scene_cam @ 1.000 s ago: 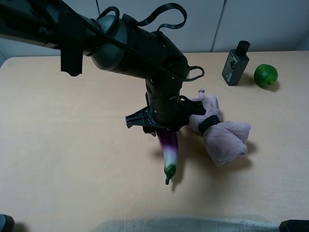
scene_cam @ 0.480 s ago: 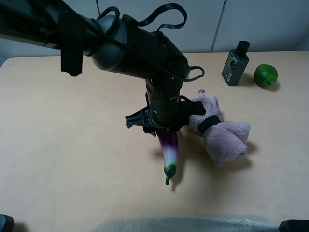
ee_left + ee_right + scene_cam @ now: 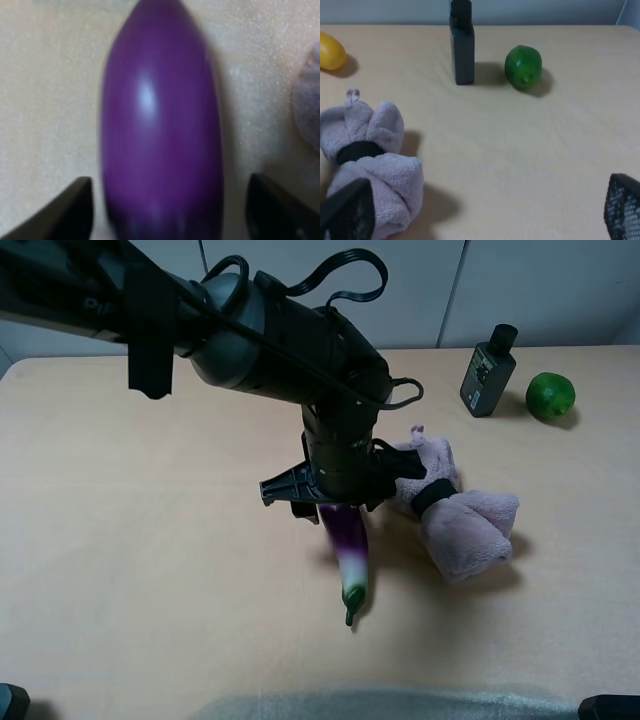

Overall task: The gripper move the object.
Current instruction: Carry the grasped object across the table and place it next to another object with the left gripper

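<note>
over to the left gripper [image 3: 335,498], pointing straight down at the table [image 3: 150,570]. jaws spread apart, going by the left wrist view: a sliver of gap between each fingertip [image 3: 70,215] and the purple skin, so open and not pinching, as far as visible through the blur.

and there, the eggplant [image 3: 348,558]: fat purple end right between the jaws, long axis running straight out ahead of them, fading to white and ending in the green stem tip well clear of the fingertips. seemingly lying on the table, shadow tight alongside, though hard to rule out a slight lift.

just off to one side of the jaws, a rolled pink towel [image 3: 455,520] with a black band, near the fat end but apart from it. much farther out, a dark bottle [image 3: 487,370] and a lime [image 3: 550,396].

on to the right gripper [image 3: 482,212]: wide open, nothing between the jaws, no eggplant in its view, only towel, bottle, lime and a yellow fruit [image 3: 330,50] ahead.

so clearly the left arm's job. likely call: open clear of the fat end, letting go of the eggplant, then lift away without it.
</note>
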`<action>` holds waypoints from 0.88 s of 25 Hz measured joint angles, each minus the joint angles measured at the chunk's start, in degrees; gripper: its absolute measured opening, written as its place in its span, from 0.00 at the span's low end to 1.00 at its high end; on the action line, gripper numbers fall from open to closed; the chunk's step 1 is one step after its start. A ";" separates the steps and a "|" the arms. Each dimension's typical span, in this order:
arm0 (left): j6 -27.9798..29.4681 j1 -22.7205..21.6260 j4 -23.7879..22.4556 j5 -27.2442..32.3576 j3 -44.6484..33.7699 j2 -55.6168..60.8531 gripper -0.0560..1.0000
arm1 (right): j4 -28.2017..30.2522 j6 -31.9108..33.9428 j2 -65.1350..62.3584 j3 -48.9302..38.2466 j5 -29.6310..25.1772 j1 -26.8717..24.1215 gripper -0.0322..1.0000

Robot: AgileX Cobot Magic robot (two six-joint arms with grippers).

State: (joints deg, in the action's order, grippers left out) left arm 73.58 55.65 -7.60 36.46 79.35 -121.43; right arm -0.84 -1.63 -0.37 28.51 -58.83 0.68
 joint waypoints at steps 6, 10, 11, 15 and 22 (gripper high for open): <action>0.00 0.00 0.05 0.00 0.00 -0.07 0.78 | 0.00 0.00 0.00 0.00 0.00 0.00 0.70; 0.00 0.00 0.05 0.00 0.00 -0.07 0.79 | 0.00 0.00 0.00 0.00 0.00 0.00 0.70; 0.00 0.00 0.05 0.00 0.00 -0.07 0.79 | 0.00 0.00 0.00 0.00 0.00 0.00 0.70; 0.00 0.00 0.16 0.00 0.00 -0.07 0.79 | 0.00 0.00 0.00 0.00 0.00 0.00 0.70; -0.66 0.00 1.29 0.83 0.00 3.44 0.79 | 0.00 0.00 0.00 0.00 0.00 0.00 0.70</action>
State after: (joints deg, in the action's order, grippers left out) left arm 72.92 55.65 -6.30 37.29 79.35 -118.00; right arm -0.84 -1.63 -0.37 28.51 -58.83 0.68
